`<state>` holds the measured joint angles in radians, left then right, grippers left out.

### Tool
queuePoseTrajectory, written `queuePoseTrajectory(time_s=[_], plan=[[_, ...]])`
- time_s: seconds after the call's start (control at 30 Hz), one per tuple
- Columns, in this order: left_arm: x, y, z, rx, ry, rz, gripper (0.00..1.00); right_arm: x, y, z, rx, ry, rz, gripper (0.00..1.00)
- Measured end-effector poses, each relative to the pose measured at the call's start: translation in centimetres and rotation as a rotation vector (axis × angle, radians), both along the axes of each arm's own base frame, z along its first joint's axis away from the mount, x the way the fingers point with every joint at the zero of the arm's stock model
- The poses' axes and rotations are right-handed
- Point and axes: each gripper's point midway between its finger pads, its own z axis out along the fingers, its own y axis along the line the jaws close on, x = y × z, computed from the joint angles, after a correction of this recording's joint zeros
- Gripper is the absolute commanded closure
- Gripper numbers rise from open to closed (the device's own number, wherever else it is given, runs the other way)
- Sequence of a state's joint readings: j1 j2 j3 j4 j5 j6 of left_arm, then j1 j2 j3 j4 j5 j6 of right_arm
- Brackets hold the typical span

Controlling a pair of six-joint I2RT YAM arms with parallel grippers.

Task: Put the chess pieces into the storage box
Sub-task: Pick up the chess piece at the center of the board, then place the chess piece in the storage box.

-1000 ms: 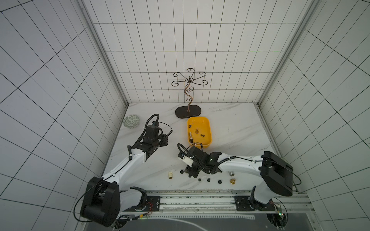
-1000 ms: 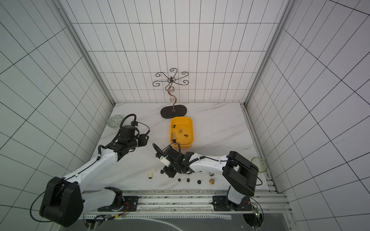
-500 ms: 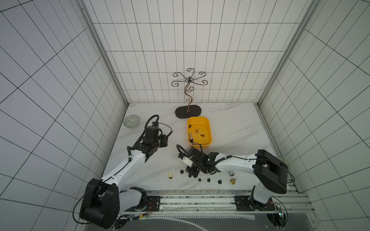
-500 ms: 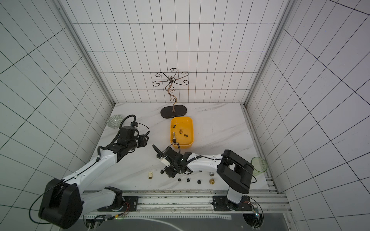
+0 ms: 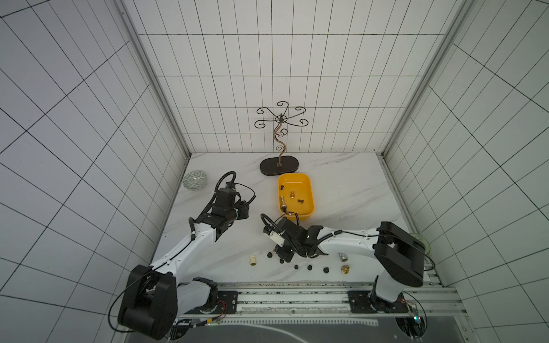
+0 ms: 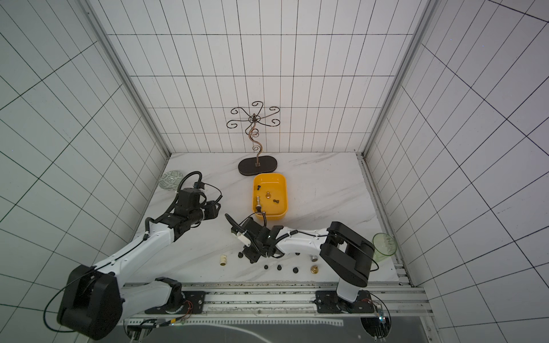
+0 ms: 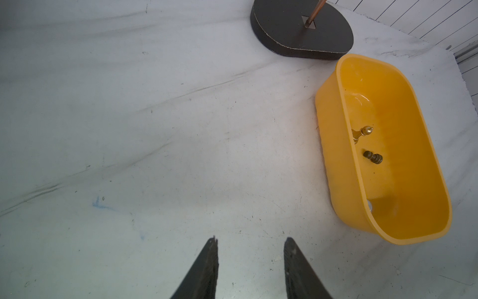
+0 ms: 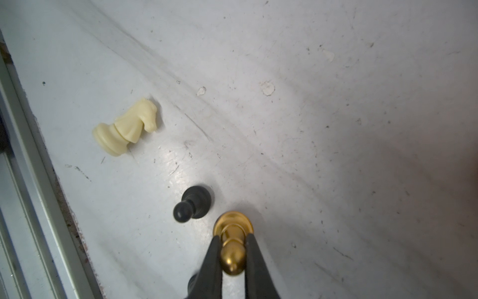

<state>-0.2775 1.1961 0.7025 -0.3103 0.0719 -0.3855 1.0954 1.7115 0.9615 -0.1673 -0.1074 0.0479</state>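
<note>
A brass-gold chess piece (image 8: 232, 255) appears to stand on the marble table (image 8: 336, 129) near its front edge. The right gripper (image 8: 232, 236) has its jaws closed on the piece's head. A black pawn (image 8: 192, 204) stands just beside it, and a cream knight (image 8: 126, 126) lies tipped over farther off. The step in hand looks like the pick. The next move calls for a straight lift clear of the pawn, then a carry to the storage box (image 7: 333, 160), well apart, which already holds a few pieces. The left gripper (image 7: 249, 239) hangs open and empty near the box.
</note>
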Motion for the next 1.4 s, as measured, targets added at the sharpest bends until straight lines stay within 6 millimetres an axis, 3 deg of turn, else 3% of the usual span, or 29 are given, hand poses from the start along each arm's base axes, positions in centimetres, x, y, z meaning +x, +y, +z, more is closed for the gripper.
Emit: queuePoseTrajectory(time_s=[0.17, 0.3, 0.47, 0.67, 0.8, 1.0, 1.17, 1.4], plan=[[0.0, -0.1, 0.0, -0.003, 0.001, -0.003, 0.59, 0.9, -0.1, 2.3, 0.048, -0.033, -0.022, 0.92], [-0.1, -0.2, 0.0, -0.007, 0.004, -0.009, 0.59, 3.3, -1.1, 5.5, 0.122, -0.071, -0.082, 0.92], [-0.1, -0.4, -0.1, -0.015, 0.007, -0.017, 0.59, 8.3, -3.7, 8.3, 0.169, -0.129, -0.197, 0.92], [-0.3, -0.8, 0.0, -0.031, 0.012, -0.035, 0.59, 16.1, -7.0, 10.3, 0.177, -0.200, -0.336, 0.92], [-0.5, -1.0, -0.1, -0.043, 0.015, -0.047, 0.58, 21.0, -9.2, 9.1, 0.145, -0.202, -0.423, 0.92], [-1.3, -1.1, -0.4, -0.062, 0.021, -0.053, 0.58, 25.5, -11.3, 5.5, 0.080, -0.157, -0.499, 0.92], [-1.7, -1.2, -0.5, -0.077, 0.025, -0.053, 0.58, 27.0, -11.3, 3.6, 0.046, -0.128, -0.510, 0.88], [-2.0, -1.3, -0.8, -0.090, 0.036, -0.055, 0.58, 27.6, -10.9, 3.2, 0.036, -0.119, -0.508, 0.82]])
